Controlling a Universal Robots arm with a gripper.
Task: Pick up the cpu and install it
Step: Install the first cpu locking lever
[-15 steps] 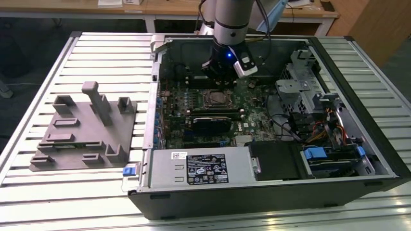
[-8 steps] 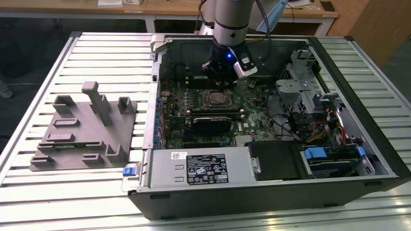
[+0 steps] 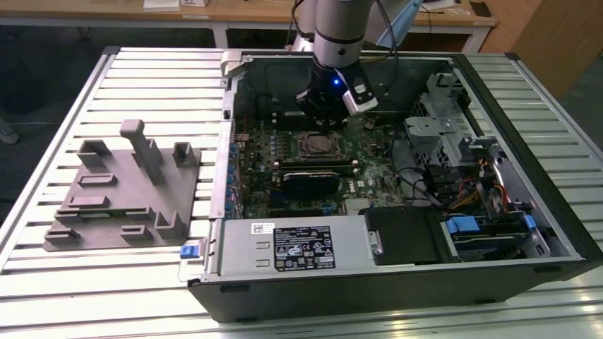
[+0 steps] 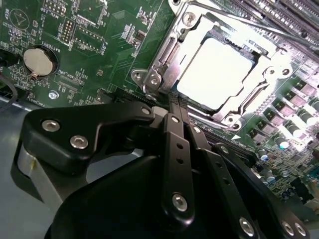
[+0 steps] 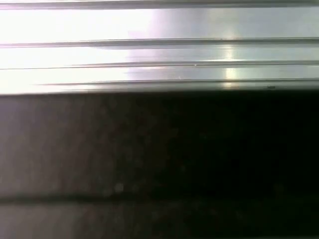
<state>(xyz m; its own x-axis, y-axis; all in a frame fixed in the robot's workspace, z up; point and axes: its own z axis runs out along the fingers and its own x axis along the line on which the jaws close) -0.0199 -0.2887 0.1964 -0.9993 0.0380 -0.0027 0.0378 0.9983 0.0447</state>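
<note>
An open computer case [image 3: 396, 176] lies on its side on a ribbed metal counter [image 3: 141, 85], with the green motherboard [image 3: 368, 173] facing up. The robot arm [image 3: 337, 32] reaches down into the far half of the case, and its claw [image 3: 325, 116] hangs just above the board, directly over the far edge of the socket frame [image 3: 318, 145].

In the second wrist view, the claw [image 4: 174, 102] has its two black fingers [image 4: 172, 144] pressed together, with nothing between them; the tips meet right at the edge of the metal bracket [image 4: 164, 59]. The cpu [image 4: 217, 72] sits inside the socket, its pale silvery face turned up and brightly lit, framed on all sides by the bracket. The fingertips are just beside the cpu but do not touch its face. A round coin battery [image 4: 37, 59] sits on the board well apart from the socket.

In the exterior view, a black card [image 3: 311, 180] lies on the board near the socket, on its near side. A large grey box with a white label [image 3: 296, 244] occupies the near edge of the case. To the exterior view's left of the case, a grey plastic fixture [image 3: 123, 191] with upright posts rests on the counter, apart from the case.

The first wrist view shows bright ribbed metal [image 5: 159, 50] above a dark surface.
</note>
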